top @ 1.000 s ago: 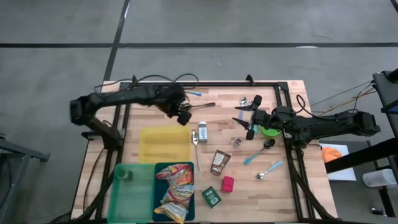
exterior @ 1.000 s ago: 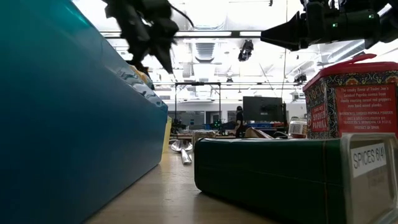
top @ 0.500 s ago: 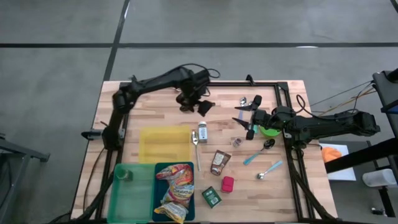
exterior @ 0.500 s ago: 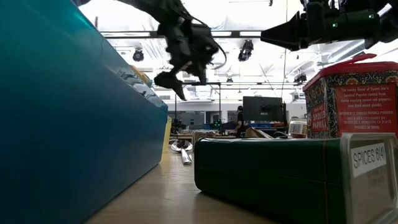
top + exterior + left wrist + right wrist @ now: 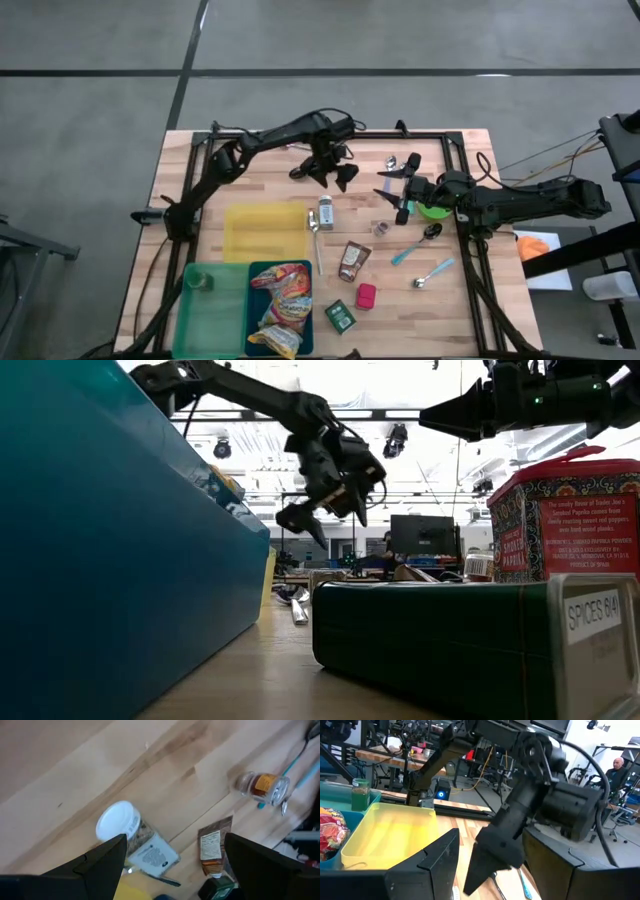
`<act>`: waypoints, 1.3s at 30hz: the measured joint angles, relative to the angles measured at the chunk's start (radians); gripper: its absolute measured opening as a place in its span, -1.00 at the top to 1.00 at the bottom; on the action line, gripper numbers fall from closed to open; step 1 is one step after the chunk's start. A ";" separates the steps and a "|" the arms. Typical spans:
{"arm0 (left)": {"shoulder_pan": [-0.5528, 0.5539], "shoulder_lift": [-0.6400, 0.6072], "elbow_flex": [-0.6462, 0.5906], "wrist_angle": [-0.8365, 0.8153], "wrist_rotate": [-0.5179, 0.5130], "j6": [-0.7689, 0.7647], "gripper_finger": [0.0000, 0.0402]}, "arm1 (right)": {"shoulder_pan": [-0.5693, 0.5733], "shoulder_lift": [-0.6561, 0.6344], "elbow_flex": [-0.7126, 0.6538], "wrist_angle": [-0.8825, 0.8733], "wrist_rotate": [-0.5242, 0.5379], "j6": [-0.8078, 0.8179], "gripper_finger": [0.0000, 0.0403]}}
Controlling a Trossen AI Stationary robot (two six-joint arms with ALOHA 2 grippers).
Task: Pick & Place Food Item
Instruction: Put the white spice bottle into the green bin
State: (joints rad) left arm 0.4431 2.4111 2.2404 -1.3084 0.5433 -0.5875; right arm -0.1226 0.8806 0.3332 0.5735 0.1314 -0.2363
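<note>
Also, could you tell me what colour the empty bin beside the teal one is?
Green bin, clearest in the high view.

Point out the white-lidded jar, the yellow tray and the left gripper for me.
white-lidded jar [image 5: 116, 821], left wrist view, on its white lid.
yellow tray [image 5: 262, 246], high view, on its bare floor.
left gripper [image 5: 328, 177], high view, midway between its open fingertips.

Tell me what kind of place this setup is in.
Probably a robotics lab or workshop. Two arms work at a wooden table on a bare grey floor, and behind it stand benches with cables, a monitor and ceiling lights; a person sits at a far workstation.
</note>
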 joint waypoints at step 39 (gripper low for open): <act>0.049 -0.001 -0.259 0.055 0.241 -0.475 -0.69 | 0.000 -0.001 0.000 0.000 0.000 0.000 -0.07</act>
State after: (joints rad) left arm 0.4920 2.4104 1.9818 -1.2531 0.7842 -1.0624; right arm -0.1226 0.8799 0.3332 0.5732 0.1314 -0.2363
